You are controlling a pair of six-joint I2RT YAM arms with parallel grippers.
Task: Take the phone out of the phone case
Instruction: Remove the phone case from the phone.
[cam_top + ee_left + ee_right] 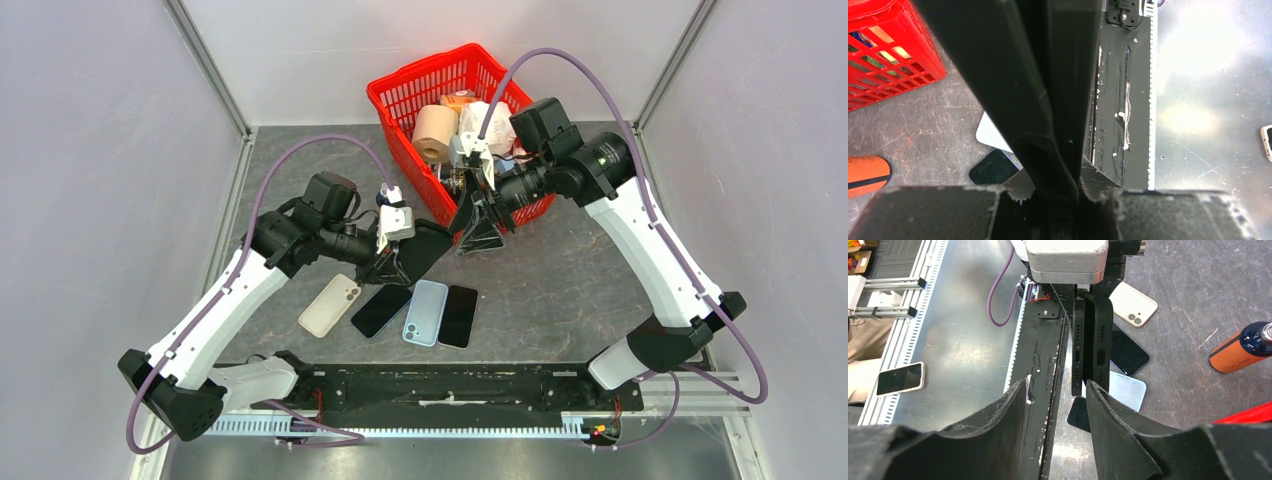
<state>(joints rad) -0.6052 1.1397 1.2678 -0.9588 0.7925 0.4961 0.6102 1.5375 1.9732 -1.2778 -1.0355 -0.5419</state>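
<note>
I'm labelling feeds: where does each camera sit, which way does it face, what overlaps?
Top external: above, behind the bases, looking down; both arms show.
Left wrist: looking along its shut jaws at the phone case they clamp.
Right wrist: looking between its open jaws at that case, edge-on.
Shared: all show the case and loose phones.

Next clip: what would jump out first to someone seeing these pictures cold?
The left gripper holds a black phone case up over the middle of the table, and the right wrist view shows the phone edge-on, partly peeled away from it. The right gripper, jaws open, faces it just in front of the red basket at the back. A row of four phones lies flat below.
</note>
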